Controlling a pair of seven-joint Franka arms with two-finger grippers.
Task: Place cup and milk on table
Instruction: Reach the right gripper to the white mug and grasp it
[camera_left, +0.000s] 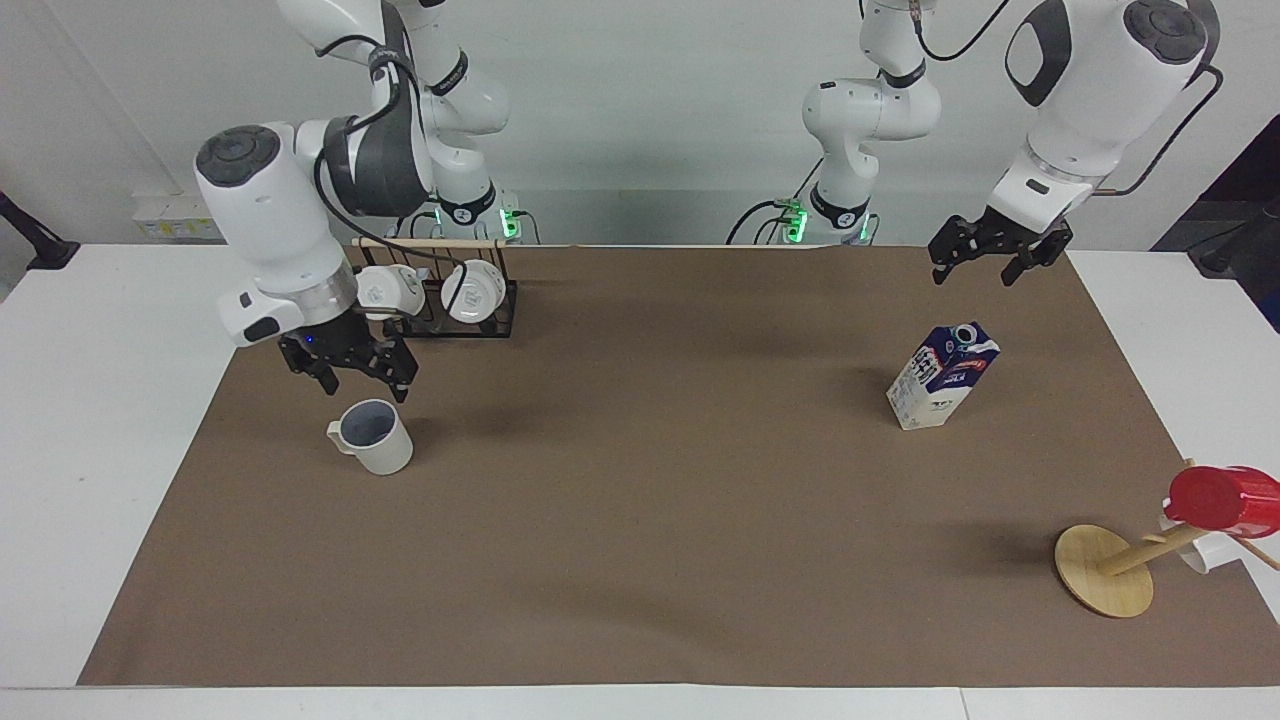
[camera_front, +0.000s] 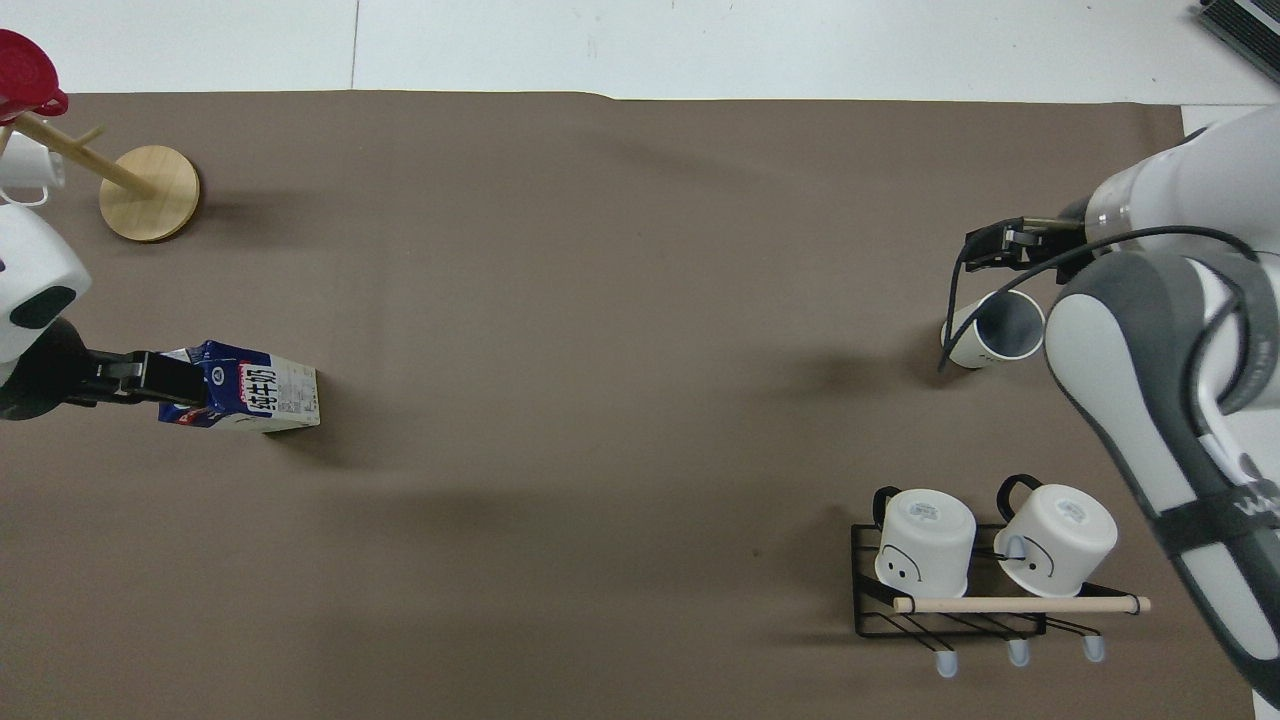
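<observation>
The cup (camera_left: 372, 437) is an off-white mug with a greyish-blue inside. It stands upright on the brown mat of the table (camera_left: 650, 500), toward the right arm's end. It also shows in the overhead view (camera_front: 985, 332). My right gripper (camera_left: 363, 388) hangs open well above the cup's rim, not touching it; in the overhead view it (camera_front: 1000, 246) shows beside the cup. The milk (camera_left: 940, 378) stands upright on the mat toward the left arm's end, also in the overhead view (camera_front: 250, 398). My left gripper (camera_left: 985, 268) waits open, well above the milk.
A black wire rack (camera_left: 450, 322) with a wooden bar holds two white mugs, nearer to the robots than the cup. A wooden mug tree (camera_left: 1105, 572) with a red cup (camera_left: 1225, 497) and a white mug stands at the left arm's end, farther from the robots than the milk.
</observation>
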